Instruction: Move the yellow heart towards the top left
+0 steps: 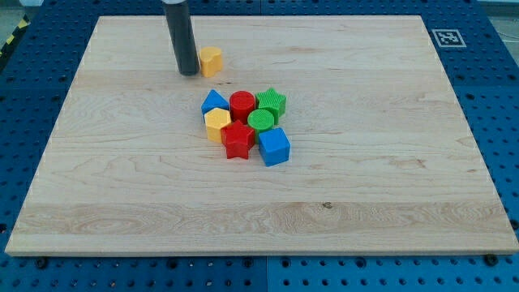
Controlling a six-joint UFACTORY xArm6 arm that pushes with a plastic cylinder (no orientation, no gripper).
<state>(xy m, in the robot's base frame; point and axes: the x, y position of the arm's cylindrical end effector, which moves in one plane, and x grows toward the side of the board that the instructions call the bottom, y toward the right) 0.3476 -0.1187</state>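
Observation:
The yellow heart (pixel 211 60) lies on the wooden board (pixel 122 178) in the upper left part of the view. My tip (pixel 188 72) rests on the board just left of the heart, close to it or touching it; I cannot tell which. The rod rises straight up out of the view's top. Below and right of the heart sits a tight cluster of other blocks near the board's middle.
The cluster holds a blue triangle (pixel 214 101), a red cylinder (pixel 242 105), a green star (pixel 272 101), a green cylinder (pixel 262 121), a yellow hexagon (pixel 216 124), a red star (pixel 238 139) and a blue cube (pixel 274 146). A fiducial tag (pixel 447 36) marks the top right corner.

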